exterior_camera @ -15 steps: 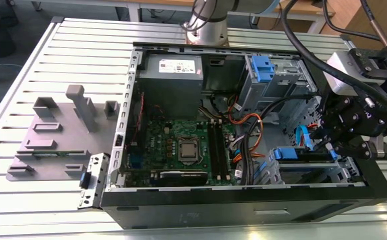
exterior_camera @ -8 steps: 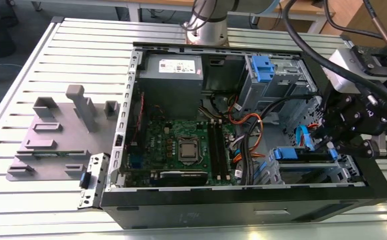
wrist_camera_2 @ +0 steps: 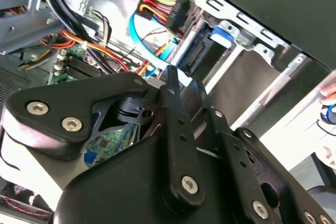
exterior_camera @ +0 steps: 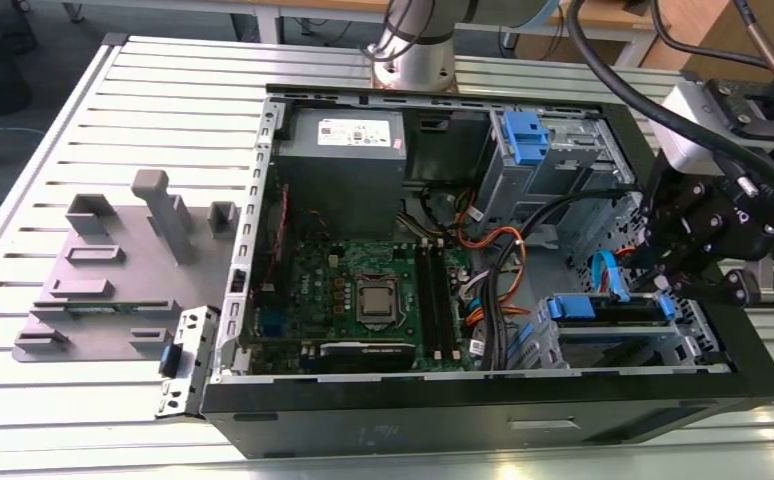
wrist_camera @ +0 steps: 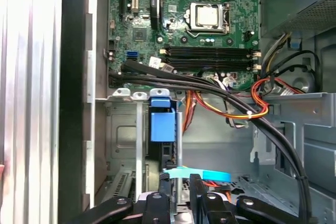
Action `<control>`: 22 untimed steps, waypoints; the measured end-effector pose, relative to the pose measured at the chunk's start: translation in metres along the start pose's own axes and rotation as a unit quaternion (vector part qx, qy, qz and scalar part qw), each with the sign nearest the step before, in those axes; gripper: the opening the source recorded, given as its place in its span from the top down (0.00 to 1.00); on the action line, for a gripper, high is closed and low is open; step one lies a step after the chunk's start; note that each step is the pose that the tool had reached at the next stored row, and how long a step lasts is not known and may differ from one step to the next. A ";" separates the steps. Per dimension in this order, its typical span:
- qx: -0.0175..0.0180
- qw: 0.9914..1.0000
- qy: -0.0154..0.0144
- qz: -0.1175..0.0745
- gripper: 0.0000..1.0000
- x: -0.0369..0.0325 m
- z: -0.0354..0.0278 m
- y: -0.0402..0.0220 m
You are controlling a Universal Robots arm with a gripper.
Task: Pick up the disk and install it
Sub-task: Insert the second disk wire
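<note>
The disk (exterior_camera: 607,308) stands on edge in the lower drive cage at the near right corner of the open computer case (exterior_camera: 494,395), with its blue bracket showing at both ends. My gripper (exterior_camera: 665,288) hangs at the disk's right end in the exterior view, just inside the case's right wall. In the first wrist view the gripper (wrist_camera: 180,182) points at the blue bracket of the disk (wrist_camera: 161,121) in its grey cage. In the second wrist view the gripper (wrist_camera_2: 184,85) sits just short of the disk's connector end and blue bracket (wrist_camera_2: 220,35). Whether it touches the disk is hidden.
A light-blue cable (wrist_camera: 205,174) crosses just beyond the gripper. Black and orange cables (exterior_camera: 494,250) run between the motherboard (exterior_camera: 360,290) and the drive cages. A second blue tab (exterior_camera: 527,135) sits in the upper cage. A grey fixture (exterior_camera: 120,270) lies at the exterior view's left.
</note>
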State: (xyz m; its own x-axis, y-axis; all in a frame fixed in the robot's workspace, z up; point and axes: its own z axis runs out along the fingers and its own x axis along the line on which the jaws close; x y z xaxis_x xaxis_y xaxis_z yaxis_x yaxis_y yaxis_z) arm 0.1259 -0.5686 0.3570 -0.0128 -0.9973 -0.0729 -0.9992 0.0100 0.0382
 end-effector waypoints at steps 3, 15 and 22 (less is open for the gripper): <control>0.000 1.000 -0.004 0.000 0.71 -0.0051 0.0009 0.0000; 0.000 1.000 -0.018 -0.001 0.71 -0.0153 0.0049 -0.0103; 0.000 1.000 -0.018 -0.001 0.71 -0.0162 0.0062 -0.0240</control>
State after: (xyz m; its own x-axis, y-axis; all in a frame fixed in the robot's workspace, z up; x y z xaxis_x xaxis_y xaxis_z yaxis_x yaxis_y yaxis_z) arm 0.1499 -0.5523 0.3510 -0.0128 -0.9939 -0.1092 -0.9992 0.0086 0.0385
